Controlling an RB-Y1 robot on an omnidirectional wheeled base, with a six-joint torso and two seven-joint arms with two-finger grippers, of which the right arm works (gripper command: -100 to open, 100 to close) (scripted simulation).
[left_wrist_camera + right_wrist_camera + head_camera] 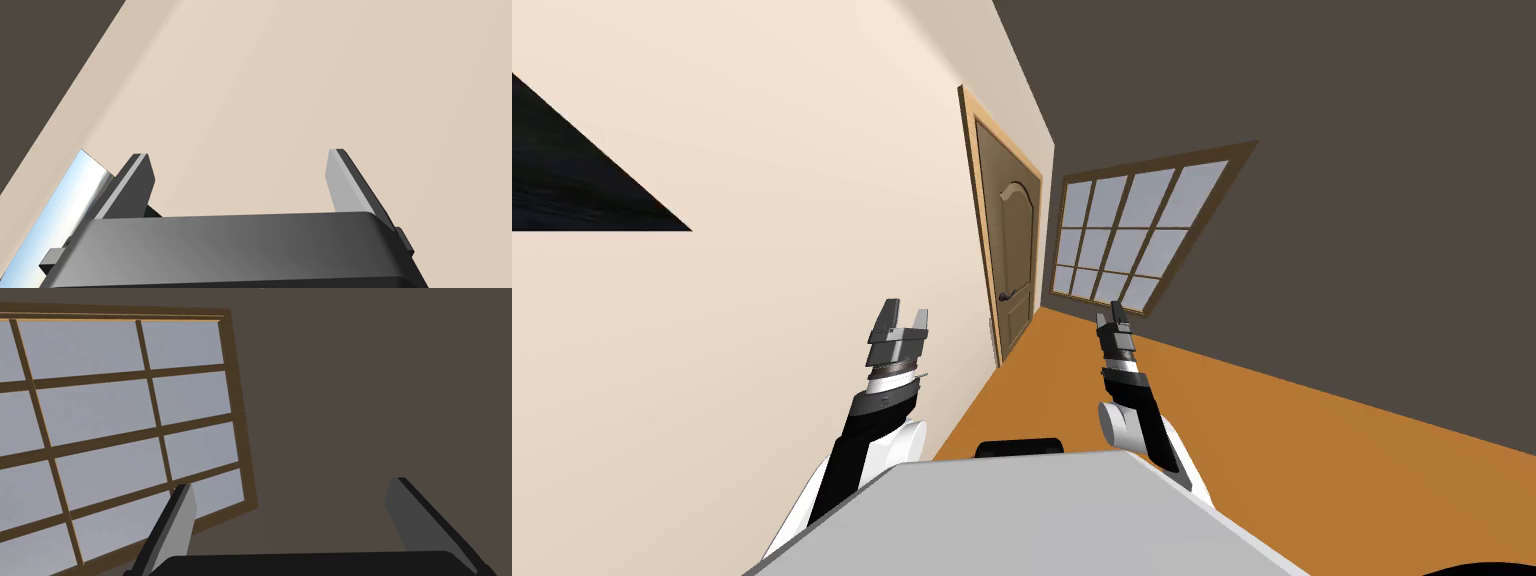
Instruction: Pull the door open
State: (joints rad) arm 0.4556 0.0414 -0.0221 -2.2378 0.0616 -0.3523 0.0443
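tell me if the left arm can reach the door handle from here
Probably not yet. The door handle sits well further along the cream wall than the open left gripper. Nothing looks to be in the way; the base likely has to roll closer first.

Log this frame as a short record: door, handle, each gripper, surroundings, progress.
door: brown door, shut in its frame
handle: dark handle, untouched
left: left gripper open, empty, raised short of the door
right: right gripper open, empty, raised short of the door
surroundings: window on the dark wall next to the door
progress: handle not yet reached
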